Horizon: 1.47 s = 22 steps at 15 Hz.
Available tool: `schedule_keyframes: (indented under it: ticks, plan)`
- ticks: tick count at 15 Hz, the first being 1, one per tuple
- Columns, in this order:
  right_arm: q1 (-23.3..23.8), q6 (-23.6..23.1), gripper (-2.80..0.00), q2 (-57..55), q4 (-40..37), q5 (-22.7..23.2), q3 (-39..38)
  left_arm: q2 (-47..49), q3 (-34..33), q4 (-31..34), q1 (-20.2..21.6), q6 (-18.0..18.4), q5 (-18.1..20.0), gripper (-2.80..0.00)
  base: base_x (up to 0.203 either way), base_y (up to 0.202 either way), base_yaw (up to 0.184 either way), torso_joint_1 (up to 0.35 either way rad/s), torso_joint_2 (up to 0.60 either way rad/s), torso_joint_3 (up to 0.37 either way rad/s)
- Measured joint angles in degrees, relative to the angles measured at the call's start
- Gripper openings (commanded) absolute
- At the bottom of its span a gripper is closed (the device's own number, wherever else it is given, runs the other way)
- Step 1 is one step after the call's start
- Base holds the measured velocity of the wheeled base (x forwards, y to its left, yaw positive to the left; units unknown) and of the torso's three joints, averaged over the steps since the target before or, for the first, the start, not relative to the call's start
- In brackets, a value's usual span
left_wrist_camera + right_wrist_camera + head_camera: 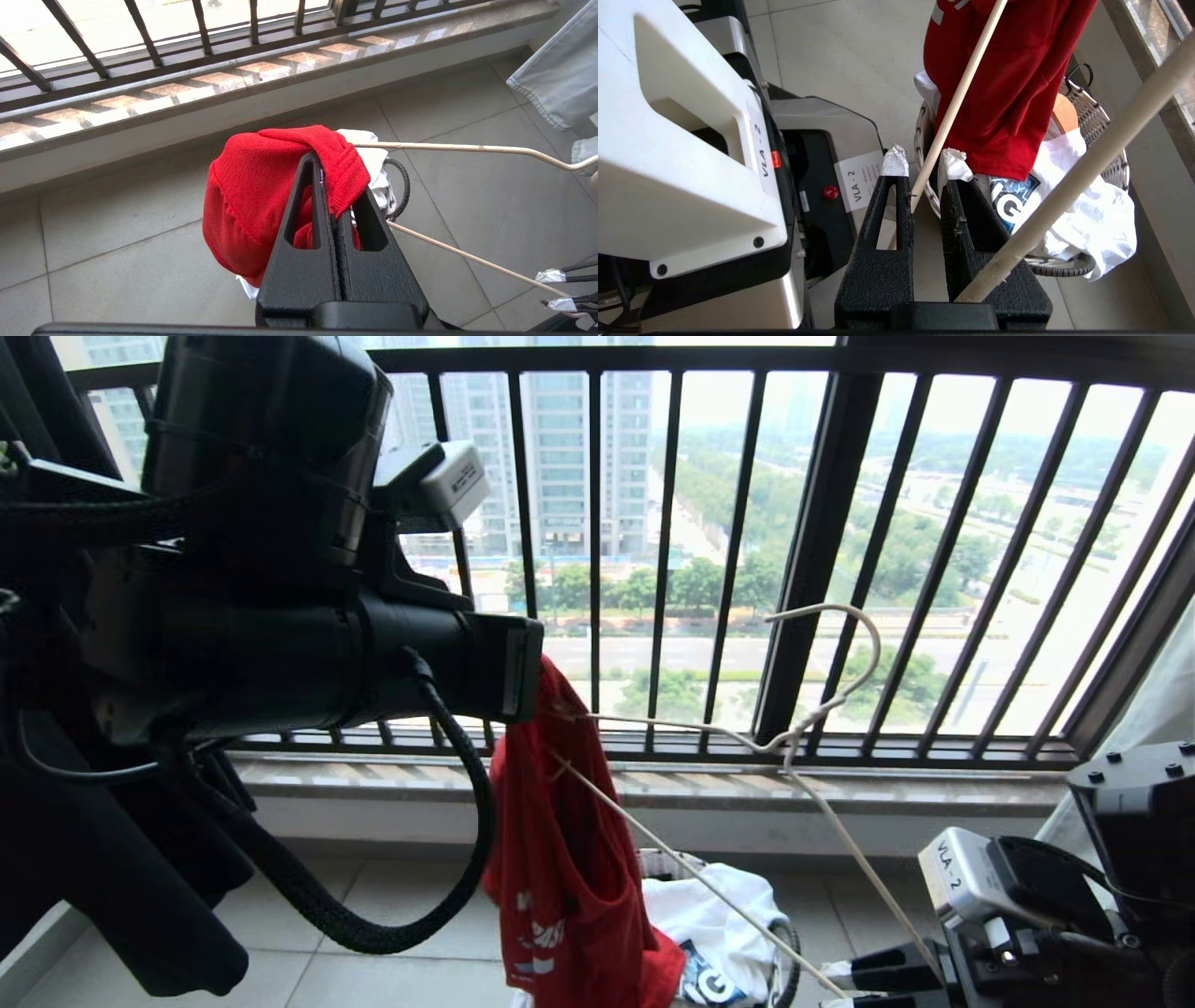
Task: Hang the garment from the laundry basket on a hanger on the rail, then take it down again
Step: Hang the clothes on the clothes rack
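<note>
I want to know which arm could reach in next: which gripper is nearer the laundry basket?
The right gripper: it sits low beside the laundry basket, around the hanger wire. The left gripper is higher, above the basket, clamped on the red T-shirt.

Left arm: bulky black housing, braided black cable.
Right gripper: textured black fingers, white-taped tips.
Base: white shell marked "VLA-2".
</note>
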<state>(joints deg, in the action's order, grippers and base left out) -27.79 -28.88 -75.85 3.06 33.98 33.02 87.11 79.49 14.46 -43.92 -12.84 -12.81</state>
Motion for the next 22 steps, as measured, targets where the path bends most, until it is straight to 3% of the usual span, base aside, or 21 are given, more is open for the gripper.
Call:
schedule_keyframes:
  ticks: [4,8,12,22]
  plan:
    - [-2.83,-0.03,-2.80,-0.26,0.18,-0.16,-1.27,1.12,-0.12,-0.07,0.02,0.18,-1.22,-2.80,0.000,0.000,0.000,0.000,0.00,0.000]
    - [-3.08,-0.04,-2.80,-0.17,0.22,-0.45,-1.44,1.66,0.22,-0.16,2.72,1.50,-3.57,-2.80,0.000,0.000,0.000,0.000,0.00,0.000]
    - [-3.21,-0.36,-2.80,-0.20,0.05,-0.11,-1.67,2.91,0.52,-3.87,3.70,2.02,-8.25,-2.80,0.000,0.000,0.000,0.000,0.00,0.000]
    - [-1.64,-0.11,-2.80,-0.52,0.46,-1.51,-1.10,3.13,-1.26,-4.88,-1.67,0.44,-7.69,-2.80,0.000,0.000,0.000,0.000,0.00,0.000]
